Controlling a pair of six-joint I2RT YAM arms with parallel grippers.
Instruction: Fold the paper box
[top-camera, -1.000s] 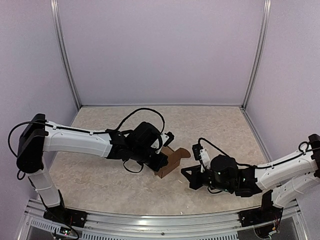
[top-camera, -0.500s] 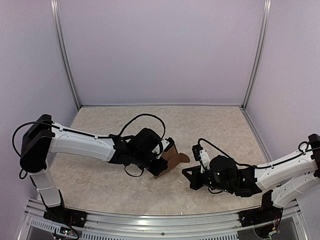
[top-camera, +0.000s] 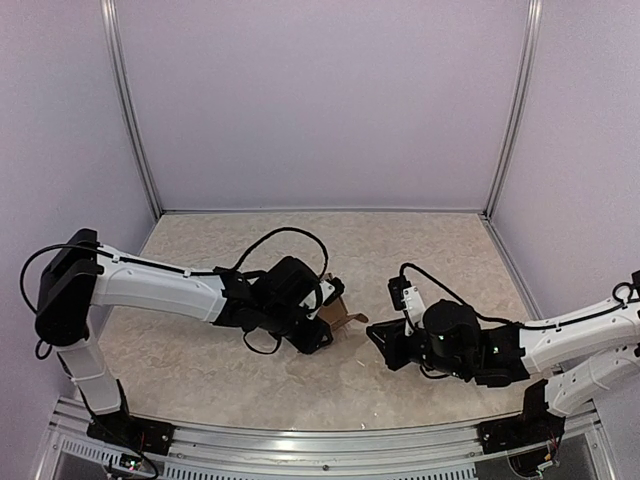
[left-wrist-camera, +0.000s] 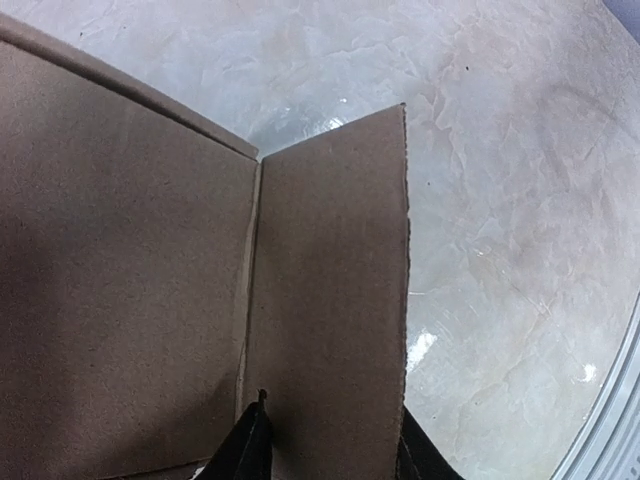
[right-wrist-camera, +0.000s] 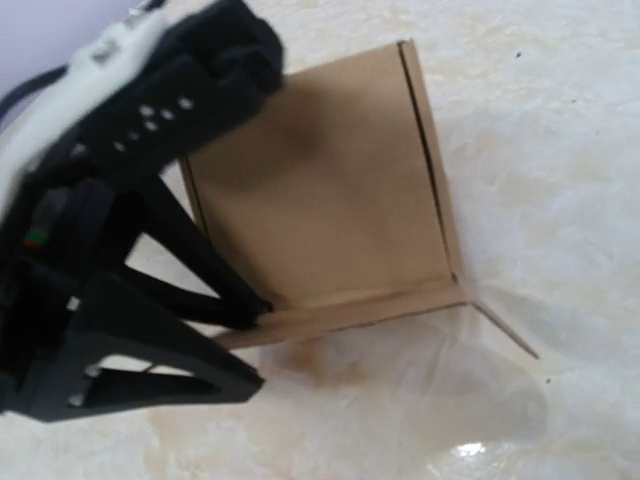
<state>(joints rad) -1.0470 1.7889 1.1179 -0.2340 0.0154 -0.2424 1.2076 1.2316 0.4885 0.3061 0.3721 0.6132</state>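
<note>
One plain brown paper box (left-wrist-camera: 325, 290) against the left fingers (left-wrist-camera: 247, 452)

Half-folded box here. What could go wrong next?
1. The left fingers are open around a side flap of the paper box, so it may pivot or slip out.
2. The right gripper sits close to the box and could push it askew rather than fold a flap.

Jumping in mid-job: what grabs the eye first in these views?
The brown paper box, partly folded with panels angled up, sits mid-table, with the left hand open around a side flap. The right hand is close by on its right, not touching it.
</note>
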